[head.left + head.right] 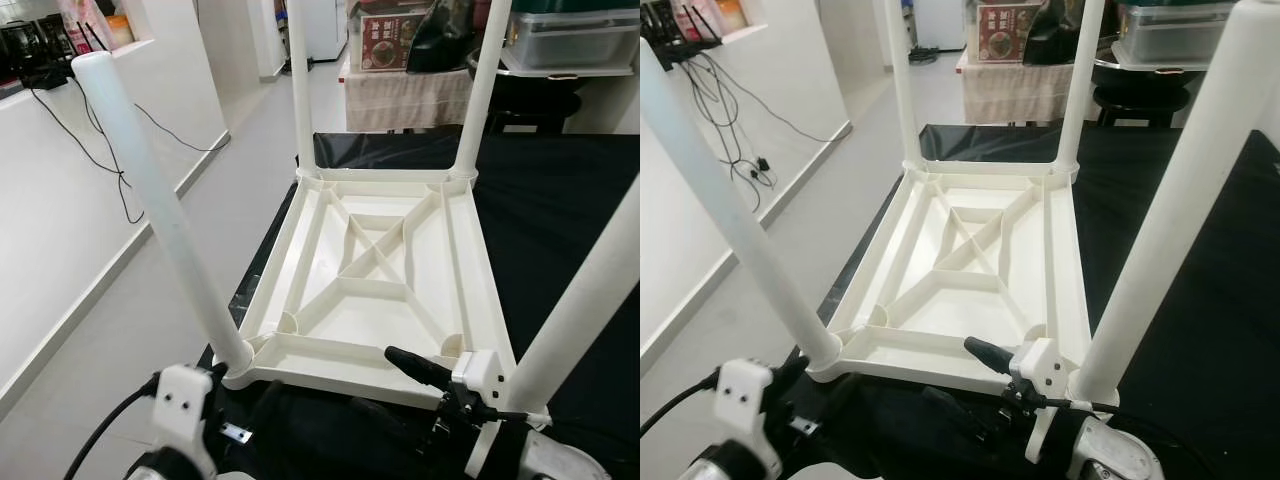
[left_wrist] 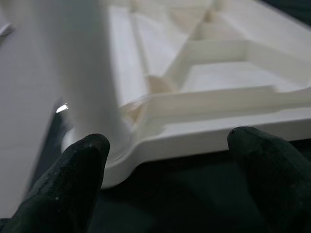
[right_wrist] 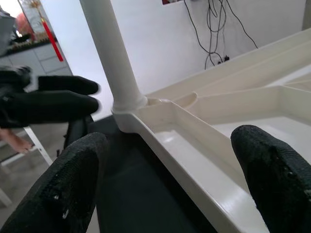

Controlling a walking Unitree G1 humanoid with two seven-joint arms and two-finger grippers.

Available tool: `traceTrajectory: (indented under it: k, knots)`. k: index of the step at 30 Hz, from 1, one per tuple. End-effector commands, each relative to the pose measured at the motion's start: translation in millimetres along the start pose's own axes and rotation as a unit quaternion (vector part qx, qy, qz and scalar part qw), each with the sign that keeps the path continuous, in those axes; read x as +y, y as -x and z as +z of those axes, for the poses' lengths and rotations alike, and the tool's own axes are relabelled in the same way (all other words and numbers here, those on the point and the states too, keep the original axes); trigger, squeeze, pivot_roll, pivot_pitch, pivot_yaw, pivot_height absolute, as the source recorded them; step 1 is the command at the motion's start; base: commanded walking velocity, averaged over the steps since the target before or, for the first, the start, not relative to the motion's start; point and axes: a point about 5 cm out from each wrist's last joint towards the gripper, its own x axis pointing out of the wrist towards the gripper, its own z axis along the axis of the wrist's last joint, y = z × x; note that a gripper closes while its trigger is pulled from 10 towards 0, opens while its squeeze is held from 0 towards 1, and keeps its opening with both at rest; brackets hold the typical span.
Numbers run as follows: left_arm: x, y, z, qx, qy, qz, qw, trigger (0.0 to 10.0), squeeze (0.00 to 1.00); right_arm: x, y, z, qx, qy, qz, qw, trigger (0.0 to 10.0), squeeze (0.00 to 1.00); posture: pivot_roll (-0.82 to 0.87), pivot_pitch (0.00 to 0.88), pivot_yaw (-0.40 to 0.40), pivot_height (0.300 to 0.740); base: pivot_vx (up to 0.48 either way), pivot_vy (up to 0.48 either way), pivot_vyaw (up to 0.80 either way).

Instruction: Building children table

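Children's table (image 1: 375,265): a white plastic top lying upside down on the surface, its ribbed underside facing up with a cross of stiffening ribs in the middle.
Surface (image 1: 560,215): covered in black cloth; the table top sits on its left part, the near edge close to the robot.
Legs: four white tubes stand in the corner sockets. The near left leg (image 1: 160,200) leans outward to the left, the near right leg (image 1: 590,290) leans outward to the right, and the two far legs (image 1: 300,85) rise nearly upright.
Left tool (image 2: 165,170): just before the near left corner of the top, beside the base of the near left leg; its black fingers (image 2: 73,179) are spread wide and grip nothing.
Right tool (image 3: 165,165): at the near edge of the top near the right corner, fingers (image 3: 272,165) wide apart with the rim between them, not closed on it.
Floor (image 1: 180,260): pale grey, to the left of the surface.
Wall (image 1: 60,190): white, far left, with black cables (image 1: 120,170) hanging down it.
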Motion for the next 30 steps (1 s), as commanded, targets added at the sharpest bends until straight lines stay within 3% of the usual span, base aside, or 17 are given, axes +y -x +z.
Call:
traceTrajectory:
  k: [1, 4, 6, 9, 16, 19, 24, 27, 30]
  knots:
    - [11.0, 4.7, 1, -0.003, -0.014, 0.036, 0.999, 10.0, 0.00, -3.5, 1.9, -1, 0.009, 0.004, -0.002, 1.000, 10.0, 0.00, 0.02, 0.102, 0.071, 0.740, 0.000, 0.000, 0.00]
    - [18.4, 6.6, 1, -0.008, -0.020, 0.057, 0.998, 10.0, 0.00, -6.6, 2.7, -1, 0.015, 0.012, -0.001, 1.000, 10.0, 0.00, 0.02, 0.104, 0.070, 0.740, 0.000, 0.000, 0.00]
    - [29.8, 1.9, 3, -0.023, -0.030, 0.079, 0.996, 10.0, 0.00, -13.3, 3.0, 2, 0.019, 0.022, -0.003, 1.000, 10.0, 0.00, 0.01, 0.106, 0.070, 0.740, 0.000, 0.000, 0.00]
    - [35.0, -3.1, 5, -0.033, -0.035, 0.084, 0.995, 10.0, 0.00, -15.5, 3.4, 4, 0.021, 0.026, -0.005, 0.999, 10.0, 0.00, 0.01, 0.106, 0.068, 0.740, 0.000, 0.000, 0.00]
    - [55.7, -13.0, 13, -0.060, -0.041, 0.116, 0.991, 10.0, 0.00, -9.4, 8.3, 2, 0.031, 0.015, 0.021, 0.999, 10.0, 0.00, 0.00, 0.109, 0.064, 0.740, 0.000, 0.000, 0.00]
    - [57.4, -13.6, 13, -0.061, -0.041, 0.119, 0.990, 10.0, 0.00, -8.0, 9.6, 2, 0.032, 0.010, 0.030, 0.999, 10.0, 0.00, 0.00, 0.109, 0.064, 0.740, 0.000, 0.000, 0.00]
    - [58.3, -20.1, 8, -0.060, -0.049, 0.110, 0.991, 10.0, 0.00, 2.5, 35.3, 5, 0.085, -0.008, 0.119, 0.989, 10.0, 0.00, -0.02, 0.117, 0.066, 0.740, 0.000, 0.000, 0.00]
    - [58.4, -21.7, 7, -0.061, -0.050, 0.107, 0.991, 10.0, 0.00, 3.3, 40.6, 6, 0.096, -0.009, 0.129, 0.987, 10.0, 0.00, -0.02, 0.117, 0.066, 0.740, 0.000, 0.000, 0.00]
    - [56.7, -31.4, 5, -0.062, -0.045, 0.075, 0.994, 10.0, 0.00, 2.3, 58.6, 9, 0.136, -0.008, 0.146, 0.980, 10.0, 0.00, -0.04, 0.120, 0.061, 0.740, 0.000, 0.000, 0.00]
